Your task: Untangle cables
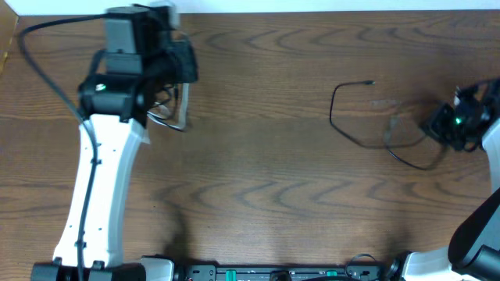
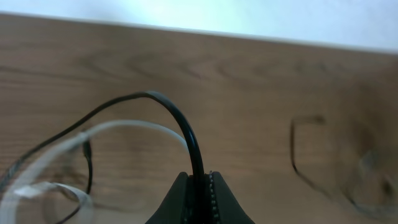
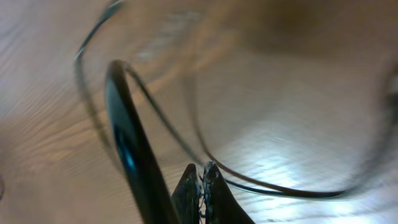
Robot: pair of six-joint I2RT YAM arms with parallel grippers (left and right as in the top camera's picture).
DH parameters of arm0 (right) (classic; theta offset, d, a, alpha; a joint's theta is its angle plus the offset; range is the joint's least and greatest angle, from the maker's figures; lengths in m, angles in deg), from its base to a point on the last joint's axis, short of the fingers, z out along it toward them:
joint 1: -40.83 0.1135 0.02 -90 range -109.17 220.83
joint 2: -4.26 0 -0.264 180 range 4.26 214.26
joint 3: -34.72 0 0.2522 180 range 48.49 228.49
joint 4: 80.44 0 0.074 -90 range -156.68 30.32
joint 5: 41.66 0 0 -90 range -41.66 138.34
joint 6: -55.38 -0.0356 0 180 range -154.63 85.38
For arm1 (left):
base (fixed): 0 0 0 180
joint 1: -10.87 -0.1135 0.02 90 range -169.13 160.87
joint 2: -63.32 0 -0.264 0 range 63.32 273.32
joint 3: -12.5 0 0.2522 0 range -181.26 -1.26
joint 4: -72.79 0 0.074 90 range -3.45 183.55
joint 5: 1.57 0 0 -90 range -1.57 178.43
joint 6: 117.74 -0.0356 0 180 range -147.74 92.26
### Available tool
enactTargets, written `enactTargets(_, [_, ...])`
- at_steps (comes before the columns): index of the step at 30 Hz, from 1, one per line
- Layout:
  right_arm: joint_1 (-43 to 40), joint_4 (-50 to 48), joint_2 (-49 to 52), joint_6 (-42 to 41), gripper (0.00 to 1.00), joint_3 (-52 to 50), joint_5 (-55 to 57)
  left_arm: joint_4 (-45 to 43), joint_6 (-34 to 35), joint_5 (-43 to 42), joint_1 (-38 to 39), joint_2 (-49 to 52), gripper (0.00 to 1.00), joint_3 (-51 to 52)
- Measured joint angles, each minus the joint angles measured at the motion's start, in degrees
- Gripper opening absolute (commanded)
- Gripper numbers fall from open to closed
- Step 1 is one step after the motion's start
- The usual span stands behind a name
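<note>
- Left gripper [image 2: 200,188], far left of the table, is pinched on a black cord [image 2: 186,132]; the white cord [image 2: 134,126] loops beside it.
- Right gripper [image 3: 202,179] is closed, seemingly on the thin black loop [image 1: 331,117].
- The cords look light, limp and slippery; grip near the plugs.

Black cord [image 2: 186,134] tight in the left hand [image 2: 202,190], white cord [image 2: 130,126] looped alongside.

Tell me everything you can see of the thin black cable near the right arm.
The black cable is a thin, flexible cord lying in an open loop on the wooden table. Its small plug end lies free well short of the far edge; the lower run leads to the right gripper, whose fingertips look shut on it.
</note>
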Motion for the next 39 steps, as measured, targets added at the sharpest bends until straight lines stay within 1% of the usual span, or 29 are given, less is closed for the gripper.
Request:
enactTargets(2, [2.6,-0.5,0.0,0.0,0.01,5.7,-0.8,0.4,0.0,-2.0,4.0,2.0,0.07,0.0])
enactTargets(6, [3.7,-2.7,-0.1,-1.7,0.01,14.9,-1.4,0.6,0.0,-3.3,9.2,4.0,0.07,0.0])
enactTargets(10, [3.3,-8.0,-0.4,-3.9,0.01,19.8,1.1,1.0,0.7,-4.0,13.2,5.6,0.07,0.0])
enactTargets(16, [1.1,-15.5,-0.5,-5.2,0.01,20.6,12.8,1.7,1.4,-4.1,19.4,8.5,0.07,0.1])
enactTargets(20, [-1.7,-20.8,-0.5,-5.3,0.01,20.6,20.3,1.7,1.5,-4.2,22.1,9.1,0.08,0.1])
enactTargets(22, [-4.0,-26.3,-0.5,-5.3,0.01,20.7,24.4,1.6,1.5,-4.2,23.0,9.1,0.07,0.1])
enactTargets(24, [-5.9,-29.4,-0.5,-5.2,0.01,20.7,26.9,1.7,1.5,-4.2,23.8,9.1,0.07,0.1])
enactTargets(26, [-7.0,-30.4,-0.5,-5.2,0.01,20.7,29.1,1.6,1.5,-4.2,24.3,9.1,0.07,0.1])
enactTargets(31, [-7.6,-33.3,0.3,-5.0,0.01,20.7,34.4,1.6,1.5,-4.2,24.5,9.1,0.08,0.1])
enactTargets(35, [-8.2,-38.1,6.7,-4.5,0.01,21.0,37.0,1.6,1.5,-4.2,24.5,9.1,0.07,0.1])
enactTargets(36, [-8.3,-39.9,9.9,-4.5,0.13,21.0,37.4,1.5,1.5,-4.2,24.5,9.1,0.07,0.1])
enactTargets(37, [-8.3,-40.5,11.5,-4.4,0.54,21.0,37.5,1.6,1.5,-4.2,24.5,9.1,0.07,0.1])
enactTargets(38, [-8.4,-40.2,14.0,-4.4,0.99,21.0,37.6,1.6,1.5,-4.2,24.5,9.1,0.08,0.1])
enactTargets(39, [-8.3,-38.9,16.5,-4.4,0.99,20.9,37.0,1.6,1.5,-4.2,24.5,9.1,0.07,0.1])
